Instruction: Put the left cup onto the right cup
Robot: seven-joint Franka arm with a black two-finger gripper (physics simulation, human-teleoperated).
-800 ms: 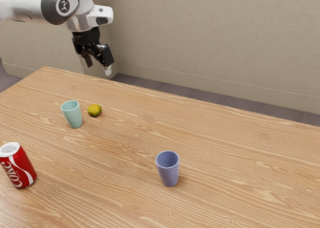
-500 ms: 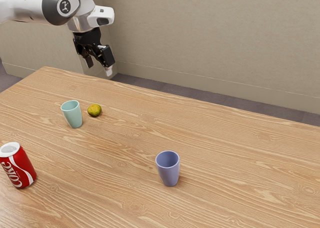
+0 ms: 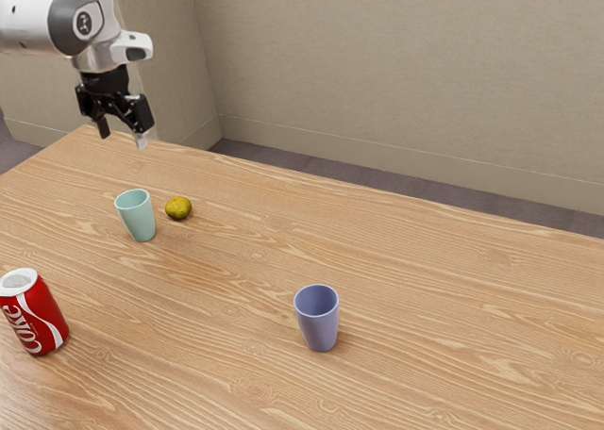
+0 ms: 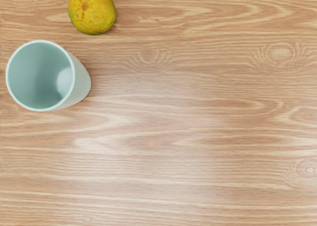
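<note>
Progress stands at the very start: both cups sit on the surface [image 3: 453, 260] and we have nothing in hand. Our claw [image 3: 122, 137] hangs high in the air, seemingly toward the surface's far edge at the exterior view's left, its two fingers spread apart and empty.

We take the teal cup [image 3: 135, 213] to be the one to move. It stands upright, mouth open to the ceiling, below the claw and somewhat nearer the surface's near edge. A small yellow-green citrus fruit [image 3: 177, 207] lies just beside it without touching. In the wrist view the teal cup [image 4: 42, 75] sits off to one side rather than under the hand, with the fruit [image 4: 92, 10] close by.

The violet cup [image 3: 316, 317], which we read as the target, stands upright well apart from the teal one, closer to the near edge and toward the middle. A red cola can [image 3: 28, 309] stands by the near edge at the exterior view's left (no part of our job).

Everything is left to do: centre over the teal cup, descend, grip it, carry it across and set it onto the violet cup.
</note>
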